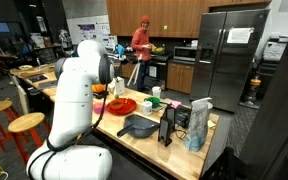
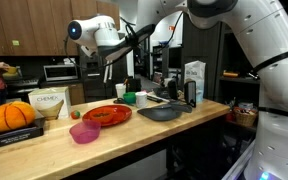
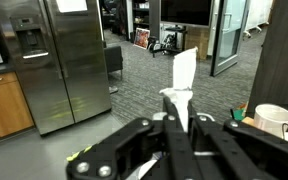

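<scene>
Wooden kitchen surface (image 2: pixel 44 150) sat below the raised gripper (image 3: pixel 178 110); its fingers (image 3: pixel 169 135), shut on a white paper towel, probably needed to stay closed while descending.

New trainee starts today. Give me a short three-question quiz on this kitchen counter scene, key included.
1. True or false: the gripper is shut.
2. What colour is the plate on the counter? A blue, B red, C white.
3. Name the orange thing resting on the dark box at the counter's end.
Key: 1 true; 2 B; 3 the pumpkin.
</scene>
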Controlling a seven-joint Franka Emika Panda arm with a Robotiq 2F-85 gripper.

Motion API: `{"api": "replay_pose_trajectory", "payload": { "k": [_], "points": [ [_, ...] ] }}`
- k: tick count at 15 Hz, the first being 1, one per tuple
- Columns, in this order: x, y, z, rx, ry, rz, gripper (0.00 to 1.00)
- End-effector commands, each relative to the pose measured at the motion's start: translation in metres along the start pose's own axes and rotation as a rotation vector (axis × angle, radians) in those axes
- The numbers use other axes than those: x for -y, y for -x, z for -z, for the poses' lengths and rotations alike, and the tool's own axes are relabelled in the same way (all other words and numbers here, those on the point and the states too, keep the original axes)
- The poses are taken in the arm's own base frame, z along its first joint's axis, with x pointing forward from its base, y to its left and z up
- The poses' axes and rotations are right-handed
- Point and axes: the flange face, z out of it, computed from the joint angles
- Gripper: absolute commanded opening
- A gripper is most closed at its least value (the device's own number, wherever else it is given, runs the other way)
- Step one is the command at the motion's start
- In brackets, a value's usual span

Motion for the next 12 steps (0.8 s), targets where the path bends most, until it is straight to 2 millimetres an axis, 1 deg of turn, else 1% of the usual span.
{"api": "replay_pose_trajectory", "payload": {
  "k": [1,6,12],
  "points": [
    [0.016,0.015,-0.008,0.05,-0.048,-0.014,0.02],
    [0.03,0.021,-0.024,0.077,-0.124,-0.02,0.02],
    [0.045,0.022,-0.053,0.094,-0.198,-0.032,0.02]
  ]
}}
